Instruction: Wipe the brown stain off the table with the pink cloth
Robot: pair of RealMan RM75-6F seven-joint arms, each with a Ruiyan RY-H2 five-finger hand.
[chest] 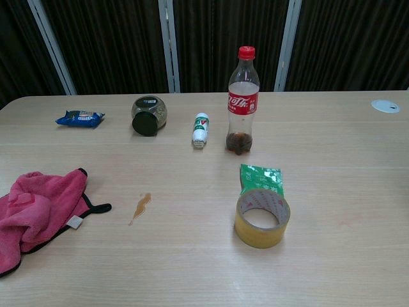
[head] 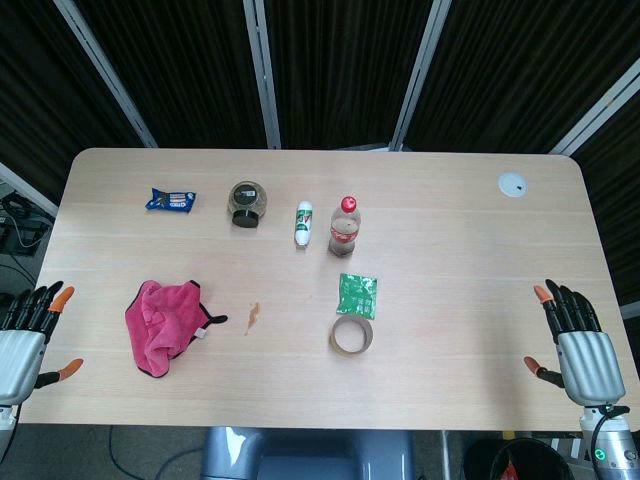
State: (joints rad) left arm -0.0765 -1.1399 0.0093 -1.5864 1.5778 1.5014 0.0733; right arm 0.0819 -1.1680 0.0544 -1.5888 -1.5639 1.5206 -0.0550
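Head view, crumpled pink cloth (head: 163, 324), thin brown stain (head: 252, 316)

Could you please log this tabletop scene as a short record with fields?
cloth: pink cloth crumpled near the table's left front, untouched
stain: brown stain just right of the cloth, still on the table
left hand: left hand at the left edge, fingers apart, holding nothing
right hand: right hand at the right edge, fingers apart, holding nothing
nearby: tape roll, green packet, cola bottle
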